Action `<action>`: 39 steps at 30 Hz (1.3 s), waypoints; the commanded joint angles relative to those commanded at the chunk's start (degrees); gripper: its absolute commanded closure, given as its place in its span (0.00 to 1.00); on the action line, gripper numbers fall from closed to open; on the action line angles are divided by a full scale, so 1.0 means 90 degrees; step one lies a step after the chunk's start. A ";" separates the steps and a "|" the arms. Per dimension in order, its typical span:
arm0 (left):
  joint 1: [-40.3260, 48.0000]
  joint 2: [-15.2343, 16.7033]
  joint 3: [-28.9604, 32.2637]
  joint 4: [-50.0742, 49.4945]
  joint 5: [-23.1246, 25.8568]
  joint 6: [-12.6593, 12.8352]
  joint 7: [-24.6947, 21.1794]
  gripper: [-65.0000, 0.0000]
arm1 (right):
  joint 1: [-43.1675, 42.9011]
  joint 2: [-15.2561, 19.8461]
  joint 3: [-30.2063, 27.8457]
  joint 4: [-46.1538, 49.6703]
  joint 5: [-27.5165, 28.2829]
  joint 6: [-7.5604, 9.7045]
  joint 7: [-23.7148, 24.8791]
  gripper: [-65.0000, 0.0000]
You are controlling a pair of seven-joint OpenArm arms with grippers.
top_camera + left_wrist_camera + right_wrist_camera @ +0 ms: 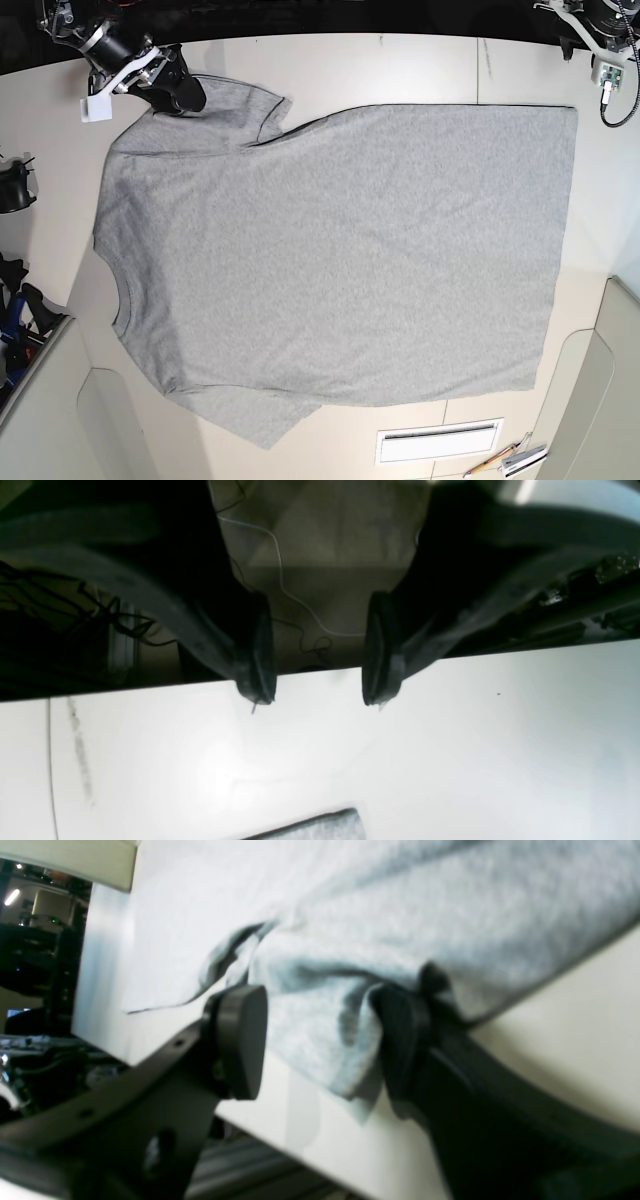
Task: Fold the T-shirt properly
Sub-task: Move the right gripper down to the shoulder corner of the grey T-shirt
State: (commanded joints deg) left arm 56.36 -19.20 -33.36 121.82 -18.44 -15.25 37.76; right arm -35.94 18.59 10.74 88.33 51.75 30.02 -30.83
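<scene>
Across the white table (510, 70) spreads your T-shirt (350, 250), its body fairly flat, sleeve bunched at the right gripper (320, 1050). Those fingers stand apart around cloth, no grip evident; centre the fold between them before closing. Your left gripper (319, 700) gapes, empty.

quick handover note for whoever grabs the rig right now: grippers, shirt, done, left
Left gripper: open, fingers apart, nothing between them, off the shirt near the table's far edge.
Right gripper: open, fingers around a bunched sleeve; firm grip not visible.
T-shirt: spread broad on the table, hem toward base-view right, sleeves toward its left.
Done: laid out mostly flat; no finished fold seen.
Left: sort out the bunched sleeve, then likely fold sides and body.
</scene>
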 joint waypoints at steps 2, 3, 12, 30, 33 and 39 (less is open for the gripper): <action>0.0000 0.0000 0.0000 0.0000 -0.0002 0.0000 0.0005 0.51 | -0.0202 0.0000 0.0002 0.0121 0.0090 0.0007 -0.0005 0.45; 0.0000 -0.0002 0.0000 0.0000 -0.0002 0.0000 0.0027 0.51 | -0.0267 0.0000 0.0002 0.0209 0.0087 0.0024 -0.0007 0.45; 0.0000 0.0000 0.0000 0.0000 -0.0005 -0.0095 0.0153 0.51 | -0.0549 -0.0002 0.0284 0.0413 0.0423 -0.0053 -0.0194 0.45; 0.0000 0.0000 0.0000 0.0000 -0.0240 -0.0240 0.0170 0.51 | -0.0920 -0.0002 0.0979 0.0821 0.0527 0.0019 -0.0233 0.45; 0.0000 0.0000 0.0000 0.0000 -0.0240 -0.0240 0.0170 0.51 | -0.0724 -0.0002 0.0979 0.0821 0.0459 0.0019 -0.0221 0.45; -0.0002 0.0000 0.0000 0.0000 -0.0240 -0.0240 0.0165 0.51 | -0.0350 -0.0005 0.0964 0.0816 0.0364 -0.0027 -0.0219 0.45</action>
State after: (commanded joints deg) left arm 56.34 -19.20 -33.36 121.82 -20.60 -17.41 39.24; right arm -39.09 18.55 19.42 95.68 55.02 29.78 -32.80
